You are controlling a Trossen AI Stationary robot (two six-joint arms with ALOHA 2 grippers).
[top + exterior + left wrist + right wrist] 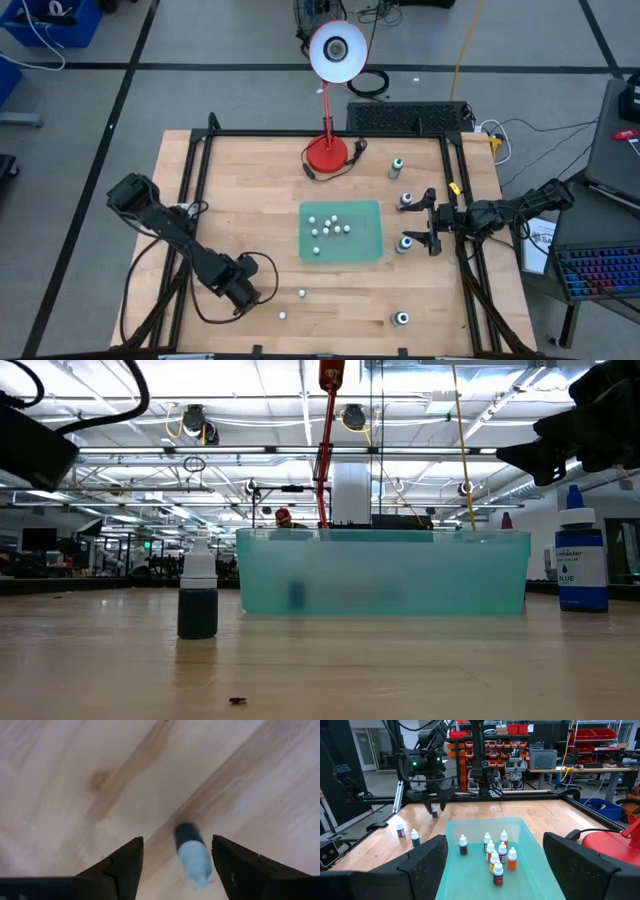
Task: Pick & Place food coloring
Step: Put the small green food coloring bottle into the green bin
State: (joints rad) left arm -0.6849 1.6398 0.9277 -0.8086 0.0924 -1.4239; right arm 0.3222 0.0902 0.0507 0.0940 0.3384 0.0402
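Wooden desk (250, 190) seen from above, black-framed. Left tool (243, 290) found near front-left corner, fingers spread, small dark-bodied food coloring bottle (192, 854) framed between them, not pinched. Two bottles (302, 294) left just beside it toward front edge. Teal tray (342, 250) at desk centre, several bottles (496, 856) gathered inside. Right tool (432, 222) spread wide near right edge, between two bottles, nothing pinched.

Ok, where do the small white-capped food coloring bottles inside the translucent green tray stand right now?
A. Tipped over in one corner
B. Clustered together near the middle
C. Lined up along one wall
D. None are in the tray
B. In the right wrist view the small white-capped food coloring bottles stand upright in a loose cluster near the middle of the translucent green tray, and the high view shows the same grouping.
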